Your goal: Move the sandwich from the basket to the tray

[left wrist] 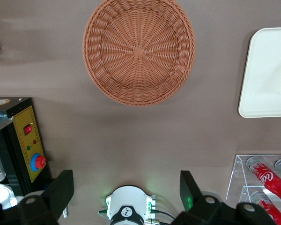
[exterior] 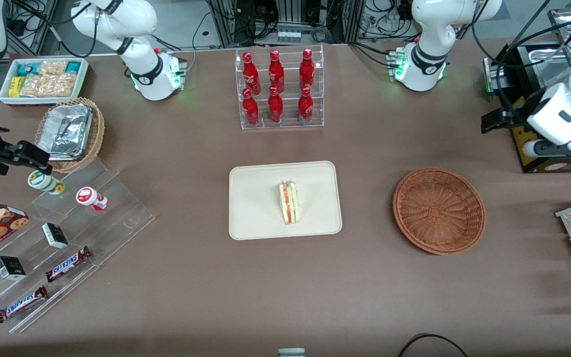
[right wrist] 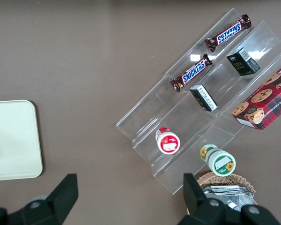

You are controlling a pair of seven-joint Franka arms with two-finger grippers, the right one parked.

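From the front, the sandwich [exterior: 289, 202] lies on the tray [exterior: 256, 218]. The basket [exterior: 438, 210] sits beside it, toward the working arm's end. From the left wrist, the gripper [left wrist: 126, 190] hangs high above the table with fingers [left wrist: 62, 187] spread wide, holding nothing.

Overhead front view; downward wrist views.

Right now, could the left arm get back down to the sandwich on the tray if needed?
Probably yes. The sandwich lies uncovered on the tray, nothing stands over it, and the gripper hangs open, raised near the basket.
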